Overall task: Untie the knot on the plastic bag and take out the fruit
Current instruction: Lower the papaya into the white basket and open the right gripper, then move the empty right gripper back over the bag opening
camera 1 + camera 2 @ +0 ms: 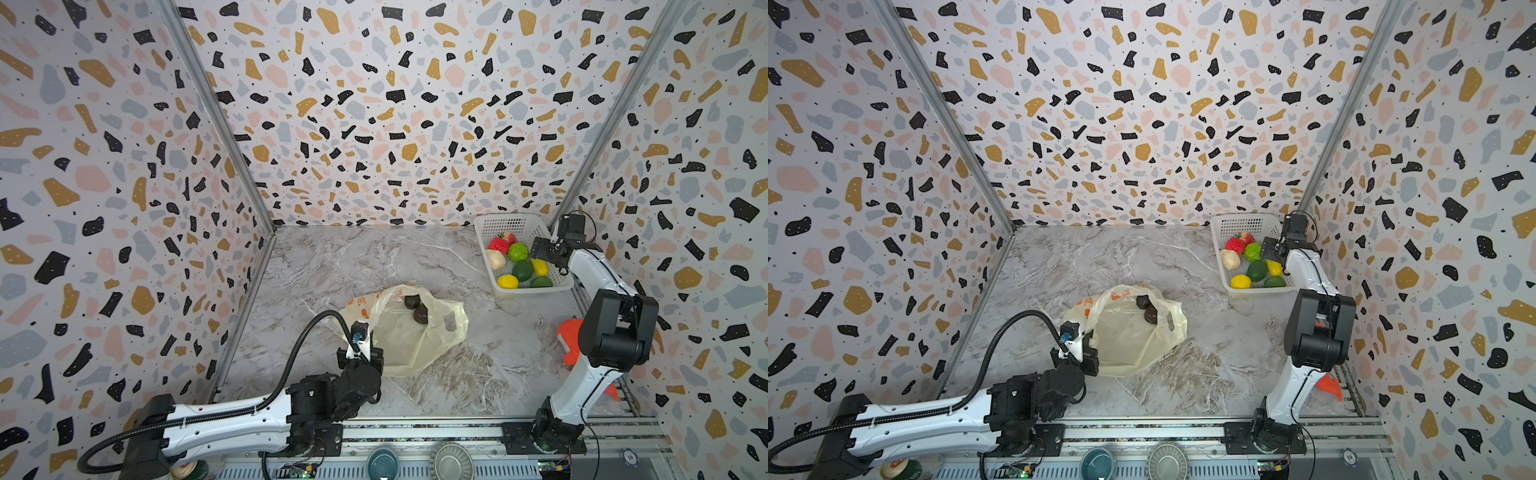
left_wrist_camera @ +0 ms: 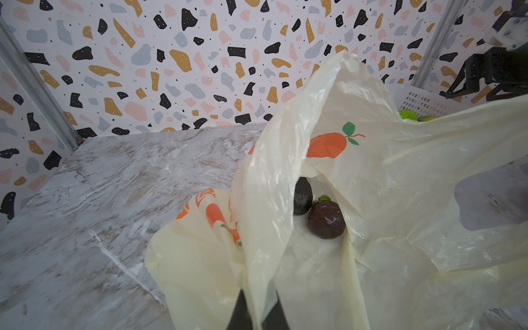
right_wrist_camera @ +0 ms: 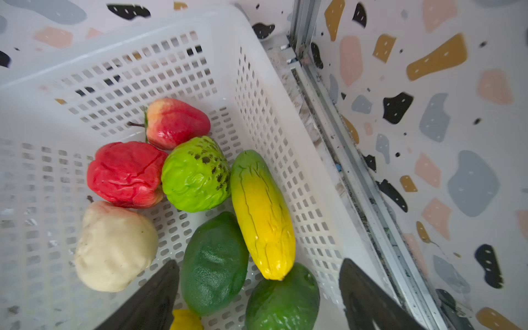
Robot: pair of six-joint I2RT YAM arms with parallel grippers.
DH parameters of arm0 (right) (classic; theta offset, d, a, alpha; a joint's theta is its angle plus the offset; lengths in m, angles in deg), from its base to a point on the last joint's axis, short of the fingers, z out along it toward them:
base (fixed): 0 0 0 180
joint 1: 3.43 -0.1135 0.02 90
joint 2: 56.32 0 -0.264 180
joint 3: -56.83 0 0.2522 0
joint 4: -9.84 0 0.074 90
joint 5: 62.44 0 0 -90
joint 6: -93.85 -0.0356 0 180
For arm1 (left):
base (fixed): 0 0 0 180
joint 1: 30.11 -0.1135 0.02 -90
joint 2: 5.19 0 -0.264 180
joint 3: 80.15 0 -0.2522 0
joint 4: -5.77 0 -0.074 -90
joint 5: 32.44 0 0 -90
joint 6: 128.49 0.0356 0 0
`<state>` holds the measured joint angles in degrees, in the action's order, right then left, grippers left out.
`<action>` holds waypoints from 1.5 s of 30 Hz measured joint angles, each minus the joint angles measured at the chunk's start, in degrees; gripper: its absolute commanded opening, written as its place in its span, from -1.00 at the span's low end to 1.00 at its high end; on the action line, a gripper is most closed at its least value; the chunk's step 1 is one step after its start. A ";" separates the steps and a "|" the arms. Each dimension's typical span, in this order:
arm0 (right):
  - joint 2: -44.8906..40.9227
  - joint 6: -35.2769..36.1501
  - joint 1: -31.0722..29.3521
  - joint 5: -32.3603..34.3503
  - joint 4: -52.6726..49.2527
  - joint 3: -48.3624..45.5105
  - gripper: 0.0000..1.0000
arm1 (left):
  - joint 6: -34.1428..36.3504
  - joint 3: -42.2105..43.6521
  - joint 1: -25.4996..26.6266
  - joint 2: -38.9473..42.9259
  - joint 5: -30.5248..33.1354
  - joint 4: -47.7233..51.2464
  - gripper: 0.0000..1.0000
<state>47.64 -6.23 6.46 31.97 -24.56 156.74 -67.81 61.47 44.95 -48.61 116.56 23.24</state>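
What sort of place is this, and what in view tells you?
Probably a robot test cell, not a home kitchen: printed terrazzo panels box in a marble-look tabletop, two arms are mounted on a front rail, and a white basket holds glossy fruit.

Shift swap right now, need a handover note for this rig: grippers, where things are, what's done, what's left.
Left gripper: shut on the bag edge, holding its mouth up.
Right gripper: open, empty, over the basket.
Bag lies mid-table, no knot showing; a dark avocado and a purple fruit sit inside.
Done: bag untied; basket holds several fruits.
Left: take out the two in the bag.
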 measured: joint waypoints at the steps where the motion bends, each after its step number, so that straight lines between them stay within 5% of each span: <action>1: -0.74 -0.11 0.00 -0.09 -0.17 0.00 0.81 | 0.00 0.00 0.00 -0.04 0.00 -0.04 -1.00; 10: -8.11 -1.51 -2.51 -4.22 -2.05 -2.27 0.82 | 0.24 0.00 0.00 -0.74 -0.24 -1.38 -1.00; 27: -34.03 -4.28 -24.98 -17.29 -8.70 -14.14 0.84 | 2.93 0.00 0.00 -0.68 -3.34 -5.09 -1.00; 36: -38.82 -8.66 -43.52 -19.06 -12.46 -14.10 0.83 | 3.67 0.00 0.00 -1.70 -5.40 -6.93 -1.00; 45: -37.42 -15.63 -66.10 -12.76 -11.96 -17.97 0.82 | 4.37 -0.28 0.00 -3.32 -6.27 -8.46 -1.00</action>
<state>10.22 -21.86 -59.63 19.20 -36.52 138.78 -63.44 61.18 44.95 -51.93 110.29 14.78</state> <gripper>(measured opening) 0.910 0.047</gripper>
